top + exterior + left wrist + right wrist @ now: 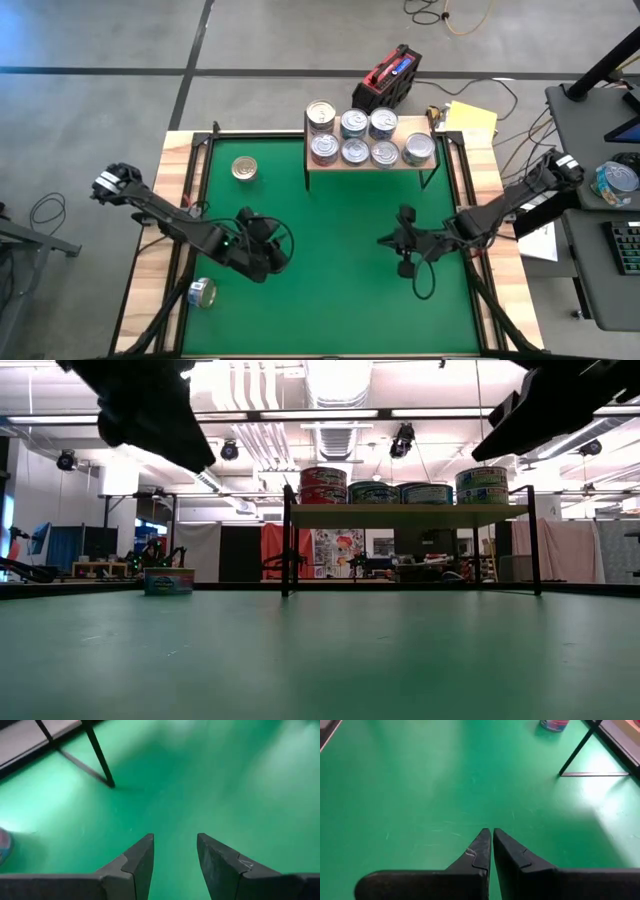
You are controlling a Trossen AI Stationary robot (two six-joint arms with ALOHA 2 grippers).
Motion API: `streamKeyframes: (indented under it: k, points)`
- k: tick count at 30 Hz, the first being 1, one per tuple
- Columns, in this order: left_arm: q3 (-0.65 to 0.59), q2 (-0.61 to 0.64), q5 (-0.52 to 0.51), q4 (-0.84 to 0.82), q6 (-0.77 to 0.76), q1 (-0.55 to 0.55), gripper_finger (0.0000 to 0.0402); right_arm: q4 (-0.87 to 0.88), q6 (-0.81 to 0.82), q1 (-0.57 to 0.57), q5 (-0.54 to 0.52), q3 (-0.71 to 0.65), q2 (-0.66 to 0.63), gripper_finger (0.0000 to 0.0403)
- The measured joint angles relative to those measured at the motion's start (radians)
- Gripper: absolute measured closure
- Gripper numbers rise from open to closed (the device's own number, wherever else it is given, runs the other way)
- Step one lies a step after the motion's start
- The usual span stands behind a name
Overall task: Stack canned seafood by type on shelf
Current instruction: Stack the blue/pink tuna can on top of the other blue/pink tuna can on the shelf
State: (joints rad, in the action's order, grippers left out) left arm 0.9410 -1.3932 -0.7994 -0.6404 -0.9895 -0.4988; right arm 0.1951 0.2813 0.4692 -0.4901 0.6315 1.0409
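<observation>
The shelf (365, 165) (405, 516) is a light-wood board on thin black legs at the mat's far side, and it carries several tins (355, 150), two of them stacked on others (323, 486). A gold-topped tin (243, 168) (168, 581) stands upright on the mat, left of the shelf. Another tin (202, 293) lies on its side at the mat's near left edge. My left gripper (283, 246) (175, 851) hovers open over the mat's left half. My right gripper (384, 240) (492, 840) hovers shut over the right half. Neither holds anything.
The green mat (330, 320) has a wooden border. One black shelf leg (100, 757) shows ahead of the left gripper, another (575, 750) ahead of the right. A red-and-black bag (390, 78) and yellow paper (470, 118) lie beyond the far edge.
</observation>
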Motion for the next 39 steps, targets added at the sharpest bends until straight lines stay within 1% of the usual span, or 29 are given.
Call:
streamKeyframes:
  k: [7,10,13,19,25,27,30,35,39]
  points:
    - [0.149,-0.069,0.139,-0.252,-0.010,0.001,0.0278,-0.001,0.005,0.054,-0.014,0.000,0.000,0.0390]
    - [0.180,-0.088,0.162,-0.325,-0.008,0.001,0.0288,-0.031,-0.014,0.077,-0.067,-0.015,0.000,0.0390]
    - [0.189,-0.093,0.178,-0.354,0.004,0.003,0.0297,-0.127,-0.072,0.096,-0.094,-0.056,-0.004,0.0390]
    - [0.190,-0.092,0.197,-0.356,0.013,0.005,0.0313,-0.431,-0.193,0.099,-0.077,-0.190,-0.032,0.0390]
    - [0.190,-0.091,0.200,-0.356,0.064,0.022,0.0325,-0.615,-0.271,0.097,-0.062,-0.300,-0.102,0.0390]
    - [0.192,-0.090,0.210,-0.355,0.100,0.047,0.0330,-0.657,-0.291,0.096,-0.060,-0.321,-0.127,0.0390]
    - [0.192,-0.089,0.248,-0.356,0.171,0.109,0.0338,-0.665,-0.306,0.095,-0.061,-0.336,-0.160,0.0390]
    - [0.191,-0.089,0.290,-0.365,0.303,0.248,0.0356,-0.668,-0.309,0.093,-0.061,-0.349,-0.194,0.0390]
    - [0.190,-0.088,0.292,-0.436,0.372,0.363,0.0368,-0.669,-0.310,0.093,-0.061,-0.350,-0.195,0.0390]
